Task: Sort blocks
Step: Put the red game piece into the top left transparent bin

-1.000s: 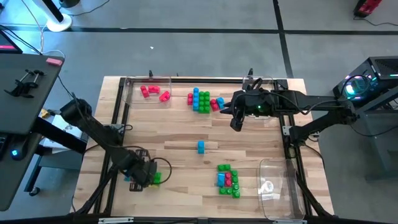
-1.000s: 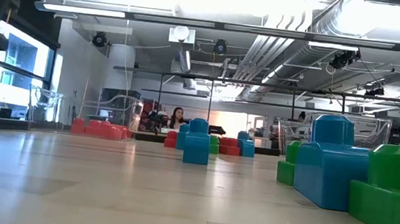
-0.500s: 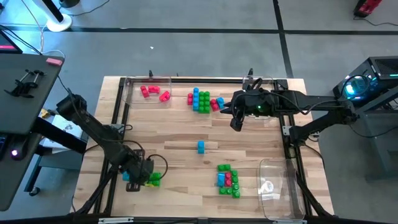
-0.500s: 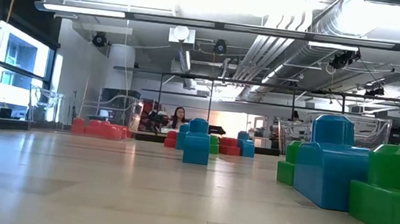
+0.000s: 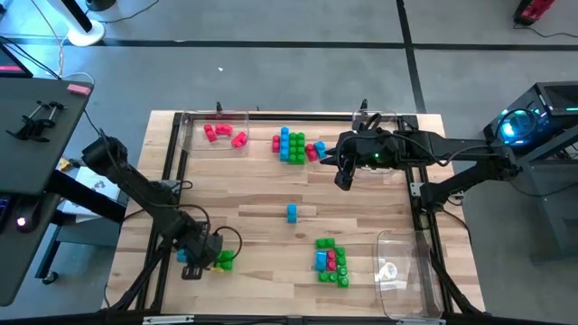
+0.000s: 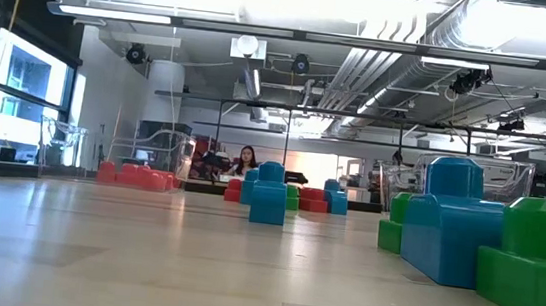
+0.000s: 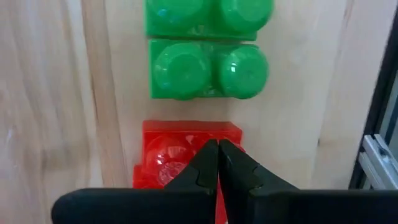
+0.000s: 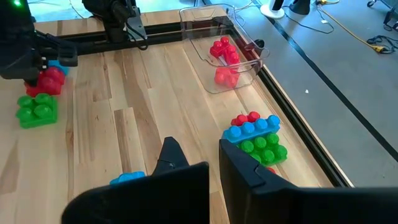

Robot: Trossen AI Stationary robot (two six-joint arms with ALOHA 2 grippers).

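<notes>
Wooden planks of the desk (image 5: pixel 253 194) carry everything; nearest the front edge, the left tool (image 5: pixel 200 254) is low at the front-left corner, its fingers (image 7: pixel 211 163) pressed together with nothing between them, their tips over a red block (image 7: pixel 186 149); just beyond it in the left wrist view lie two green blocks (image 7: pixel 208 68), one behind the other; from above a green block (image 5: pixel 225 260) shows right beside this tool. At the front right a mixed cluster of green, blue and red blocks (image 5: pixel 330 260) lies close to a clear tray (image 5: pixel 402 275) by the right rail. Mid-desk, a single blue block (image 5: pixel 292 212) stands apart from the rest. Farther back, a pile of blue, green and red blocks (image 5: pixel 293 144) sits near the rear edge, with the right tool (image 5: pixel 342 179) just to its right, closed and empty, raised over the wood. At the rear left, a second clear tray (image 5: pixel 190 135) holds red blocks (image 5: pixel 224 134).
</notes>
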